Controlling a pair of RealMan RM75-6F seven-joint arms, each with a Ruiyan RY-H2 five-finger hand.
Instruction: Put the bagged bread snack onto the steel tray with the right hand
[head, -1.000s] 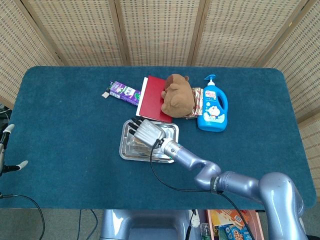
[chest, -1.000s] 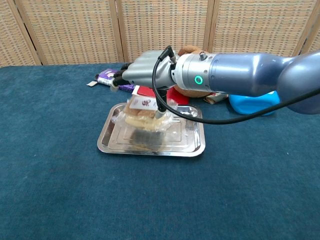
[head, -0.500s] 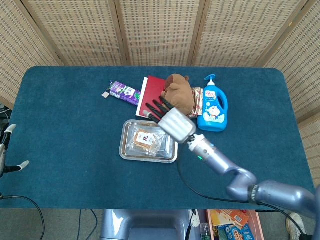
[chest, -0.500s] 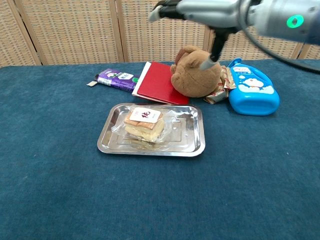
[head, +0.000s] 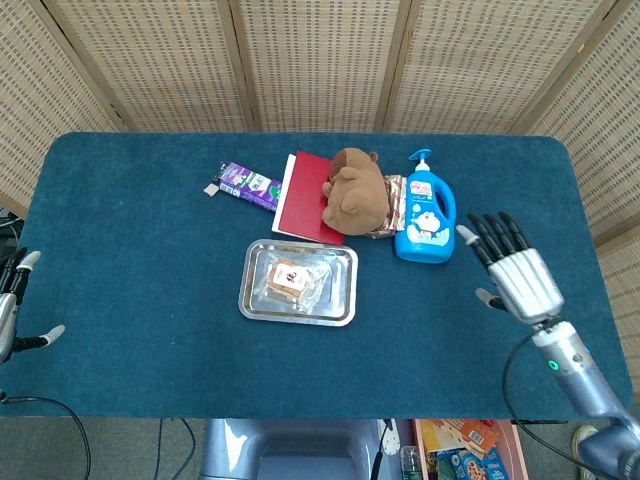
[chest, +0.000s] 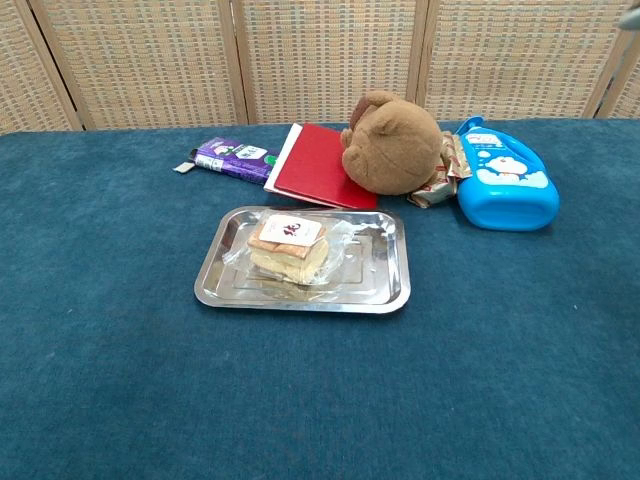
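The bagged bread snack (head: 289, 279) (chest: 290, 246) lies inside the steel tray (head: 340, 304) (chest: 385, 292), left of its middle, in clear wrap with a white label on top. My right hand (head: 516, 267) hangs at the right side of the table, far from the tray, fingers spread and holding nothing. My left hand (head: 12, 305) shows only partly at the left edge of the head view, off the table, with a few fingers apart and nothing in them. Only a fingertip of my right hand appears in the chest view.
Behind the tray lie a red book (head: 305, 199) (chest: 320, 166), a brown plush bear (head: 355, 187) (chest: 392, 144), a blue bottle (head: 425, 216) (chest: 507, 186), a purple packet (head: 248, 184) (chest: 232, 158) and a foil snack pack (head: 392, 204).
My right hand let go of the bread snack on the tray, rose, and swung away to the table's right side. The snack stays on the tray.
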